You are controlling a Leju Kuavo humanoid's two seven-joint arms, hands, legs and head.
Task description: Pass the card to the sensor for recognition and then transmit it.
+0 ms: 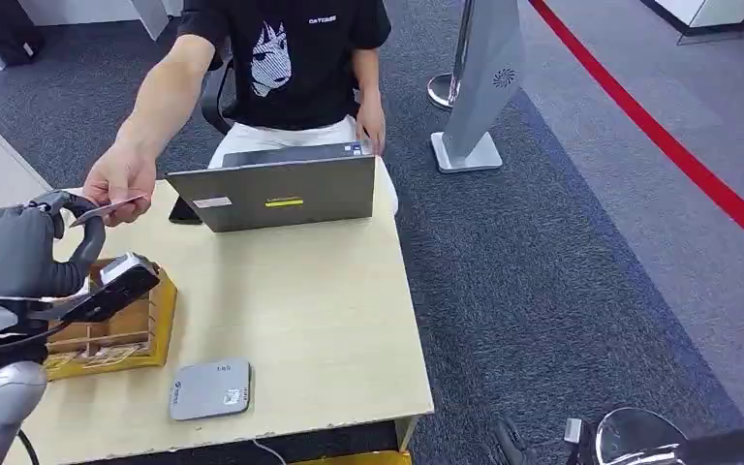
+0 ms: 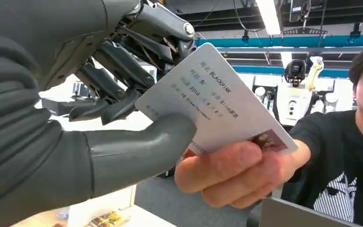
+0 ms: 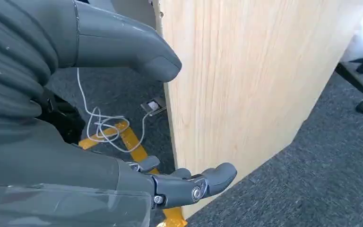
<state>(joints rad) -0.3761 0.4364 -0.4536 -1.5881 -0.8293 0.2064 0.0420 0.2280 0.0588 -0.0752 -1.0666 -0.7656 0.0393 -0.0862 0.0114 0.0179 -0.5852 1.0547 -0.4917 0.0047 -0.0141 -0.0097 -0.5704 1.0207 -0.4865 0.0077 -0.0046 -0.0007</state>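
The white printed plastic card (image 2: 212, 106) sits far left over the table, pinched by the left hand (image 2: 123, 113) and the person's hand (image 2: 236, 172). The grey square sensor (image 1: 210, 388) lies nearer. The right hand (image 3: 137, 118) hangs empty, fingers apart.

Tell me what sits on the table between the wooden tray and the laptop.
Nothing: in the head view the table between the wooden tray and the laptop is bare tabletop. The grey sensor lies nearer the robot.
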